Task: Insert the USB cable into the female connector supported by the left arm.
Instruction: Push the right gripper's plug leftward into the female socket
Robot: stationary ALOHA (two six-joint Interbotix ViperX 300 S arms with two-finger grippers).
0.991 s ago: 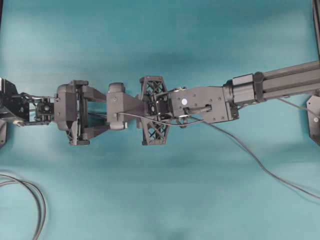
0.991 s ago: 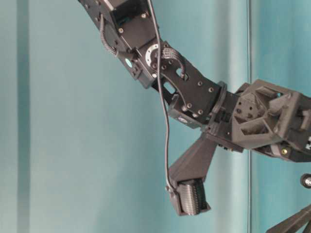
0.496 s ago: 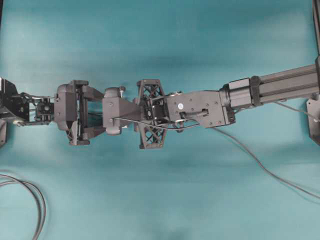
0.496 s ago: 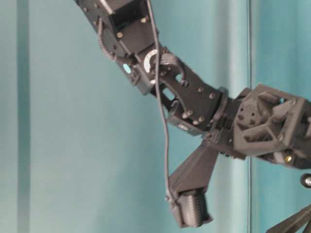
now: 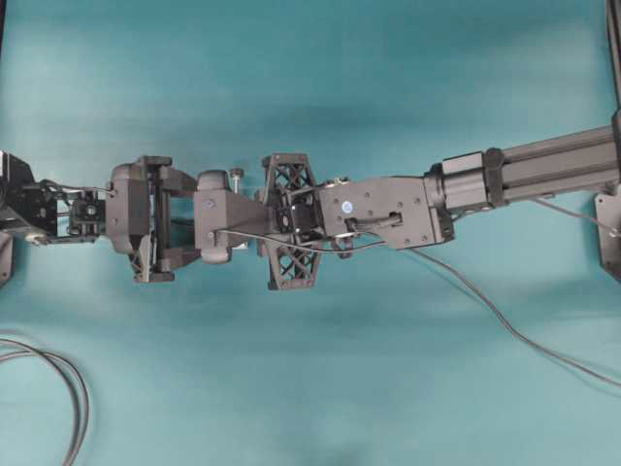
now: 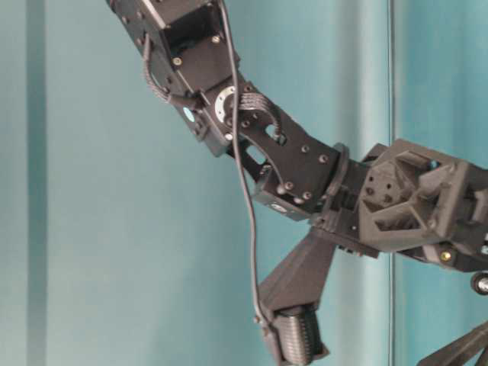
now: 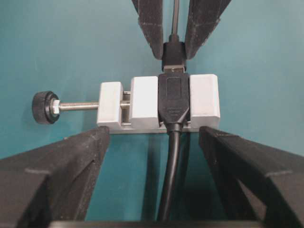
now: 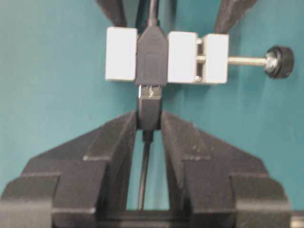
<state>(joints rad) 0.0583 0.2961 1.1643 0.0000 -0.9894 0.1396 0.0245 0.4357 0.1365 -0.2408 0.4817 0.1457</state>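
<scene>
The female connector (image 7: 174,97) is a black socket clamped in a white block (image 7: 204,99) with a screw knob (image 7: 43,107). My left gripper (image 7: 154,130) holds the block, one finger at each end. My right gripper (image 8: 148,118) is shut on the black collar of the USB cable (image 7: 175,19). Its silver plug (image 8: 150,91) sits at the socket mouth, with a short silver part still showing. In the overhead view the right gripper (image 5: 206,218) meets the left gripper (image 5: 189,218) tip to tip and hides most of the block; only the knob (image 5: 236,173) with its screw and a white end of the block show.
The USB cable (image 5: 505,320) trails off to the right across the teal table. Thicker looped black cables (image 5: 68,388) lie at the lower left. A black bracket (image 5: 609,233) stands at the right edge. The connector's tail (image 7: 171,180) runs back between the left fingers.
My right arm has moved left toward the left gripper, bringing the plug up to the connector. The left arm has stayed still.
</scene>
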